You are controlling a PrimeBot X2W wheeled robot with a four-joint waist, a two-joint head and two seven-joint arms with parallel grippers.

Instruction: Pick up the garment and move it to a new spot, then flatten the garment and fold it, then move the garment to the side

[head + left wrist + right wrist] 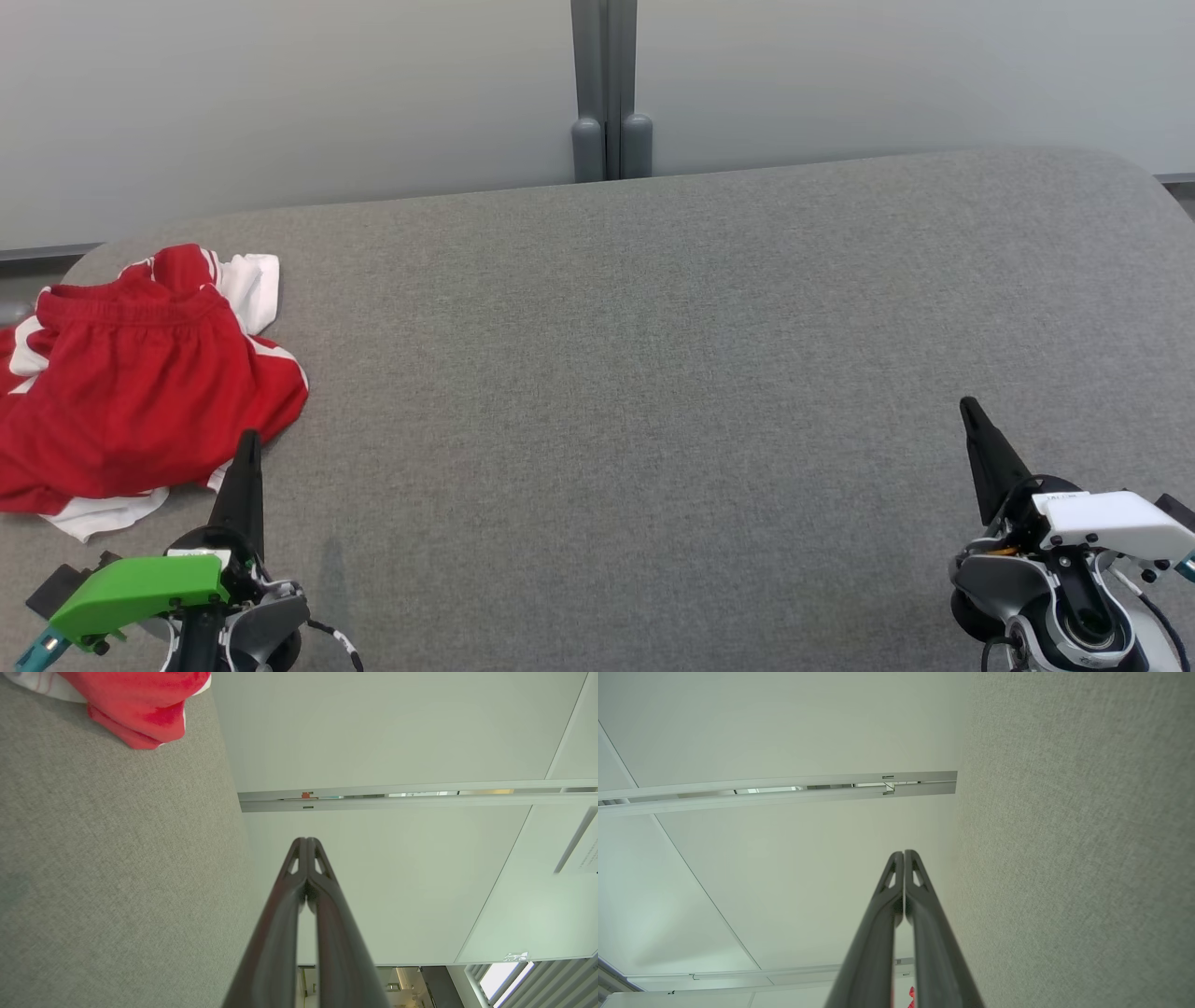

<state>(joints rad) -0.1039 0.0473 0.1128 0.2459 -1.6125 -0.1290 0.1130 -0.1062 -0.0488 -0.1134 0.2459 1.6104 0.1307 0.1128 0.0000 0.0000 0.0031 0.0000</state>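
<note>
The garment [131, 383] lies in a heap at the far left of the surface [653, 373], close to the rounded back corner. Part of it runs past the left edge of the head view. The rest of the surface is bare, so there is lots of room in the middle and on the right. The back edge runs along a pale wall [280, 93], and a grey post [605, 93] stands behind the middle of it. The far right corner is rounded too.

The surface is covered in rough grey cloth. The garment is soft, shiny red with white trim, all bunched and wrinkly.

The left jaws are pressed together, with nothing between them. Their long dark fingers [245, 485] come to a thin point just beside the near edge of the garment [140, 704]. The right jaws are pressed together too. Their fingers [990, 457] are over the bare right side, well apart from the garment.
</note>
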